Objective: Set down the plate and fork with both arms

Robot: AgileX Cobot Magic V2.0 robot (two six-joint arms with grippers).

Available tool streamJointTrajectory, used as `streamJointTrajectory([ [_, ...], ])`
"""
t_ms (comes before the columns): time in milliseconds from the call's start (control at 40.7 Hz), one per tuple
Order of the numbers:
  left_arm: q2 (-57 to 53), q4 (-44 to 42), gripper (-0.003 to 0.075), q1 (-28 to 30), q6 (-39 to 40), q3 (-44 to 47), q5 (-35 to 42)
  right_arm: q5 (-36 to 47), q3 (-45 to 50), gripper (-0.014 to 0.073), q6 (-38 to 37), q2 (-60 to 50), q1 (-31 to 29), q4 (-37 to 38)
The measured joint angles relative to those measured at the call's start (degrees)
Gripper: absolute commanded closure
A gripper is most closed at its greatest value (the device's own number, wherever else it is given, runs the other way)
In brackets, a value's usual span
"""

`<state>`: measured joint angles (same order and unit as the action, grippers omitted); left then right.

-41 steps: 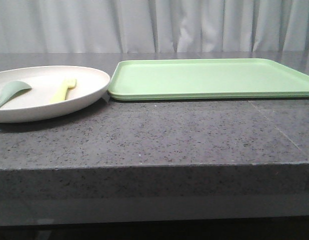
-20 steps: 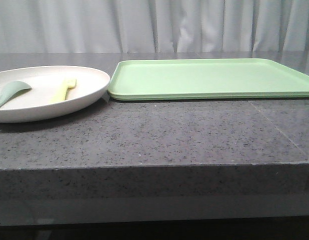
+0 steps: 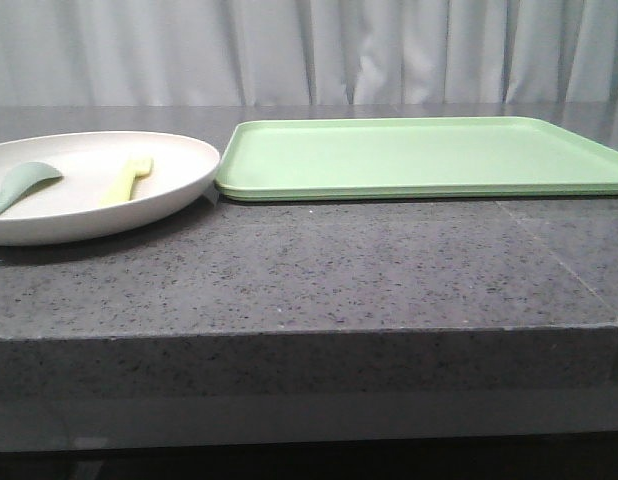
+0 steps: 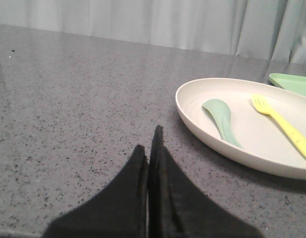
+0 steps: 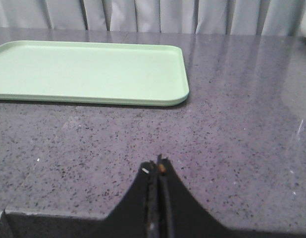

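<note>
The cream-white plate sits on the grey stone table at the left of the front view; it also shows in the left wrist view. The pale yellow fork lies in the plate, and shows in the left wrist view too. My left gripper is shut and empty, low over the table, a short way from the plate's rim. My right gripper is shut and empty near the table's front edge, short of the tray. Neither gripper shows in the front view.
A grey-green spoon lies in the plate beside the fork, and shows in the left wrist view. A flat light-green tray lies right of the plate, its corner touching or nearly touching the rim; it shows in the right wrist view. Pale curtains hang behind.
</note>
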<state>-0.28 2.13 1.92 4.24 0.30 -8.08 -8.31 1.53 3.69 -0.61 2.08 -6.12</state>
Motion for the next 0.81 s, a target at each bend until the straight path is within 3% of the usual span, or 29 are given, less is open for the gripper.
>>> streamJointTrajectory([
  [565,0.0,0.18,0.0739,0.0,0.0,0.0,18.15,6.28,0.0,0.0715,0.0,0.0,0.0,0.0],
  [810,1.83,-2.84,0.0739,0.0,0.0,-9.84,9.17,-1.37,-10.06,0.071,0.0,0.0,0.0,0.0],
])
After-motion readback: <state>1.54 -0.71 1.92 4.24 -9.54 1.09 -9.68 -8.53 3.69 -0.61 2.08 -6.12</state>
